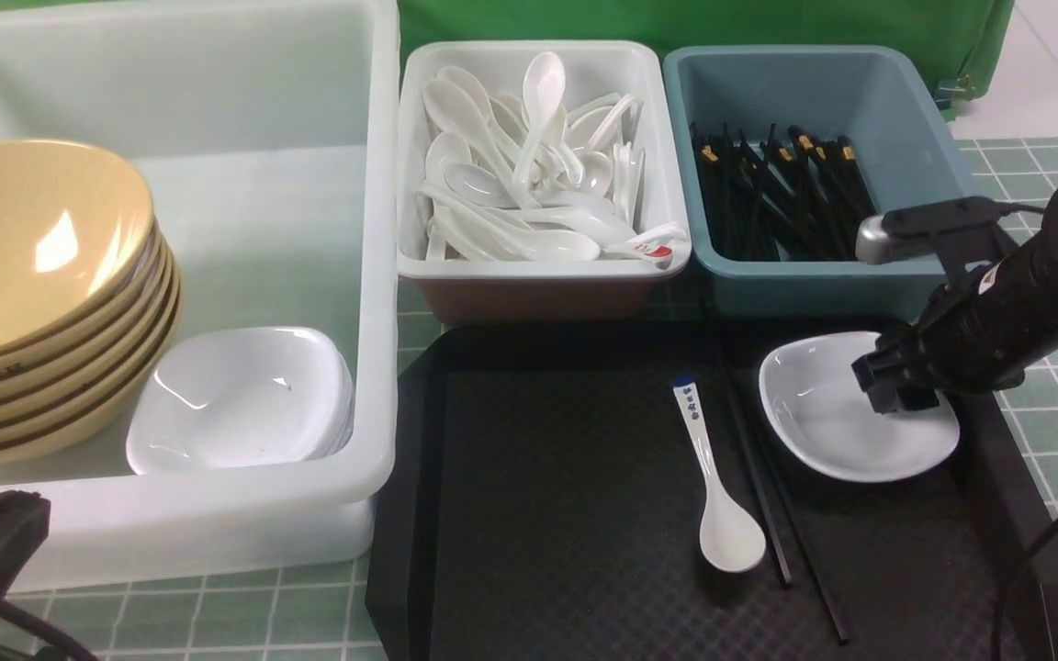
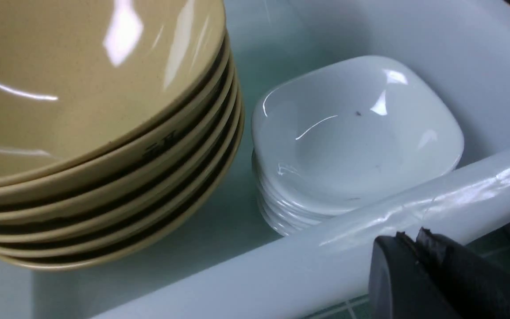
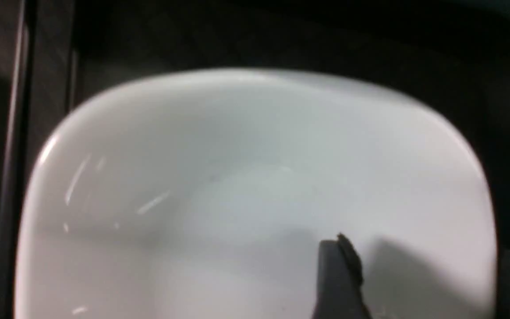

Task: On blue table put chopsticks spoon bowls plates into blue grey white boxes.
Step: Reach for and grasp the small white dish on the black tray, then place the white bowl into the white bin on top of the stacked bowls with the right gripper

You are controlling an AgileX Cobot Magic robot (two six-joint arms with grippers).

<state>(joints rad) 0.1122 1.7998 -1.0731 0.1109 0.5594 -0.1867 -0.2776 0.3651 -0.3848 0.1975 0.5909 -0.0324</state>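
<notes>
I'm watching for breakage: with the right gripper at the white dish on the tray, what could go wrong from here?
The right gripper is at the edge of the glossy white dish; a rim pinch may slip.
The black chopsticks lie close beside the dish, so dragging it might scatter them.
The stack of white dishes in the white bin stands close beside the yellow bowls; a misaligned release could clatter.

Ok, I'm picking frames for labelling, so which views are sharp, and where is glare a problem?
Front view: sharp and evenly lit, one glare patch on the top yellow bowl. Left wrist view: sharp, streaky highlights on that bowl and the stacked white dishes. Right wrist view: soft and blurred, the white dish filling the frame.
</notes>
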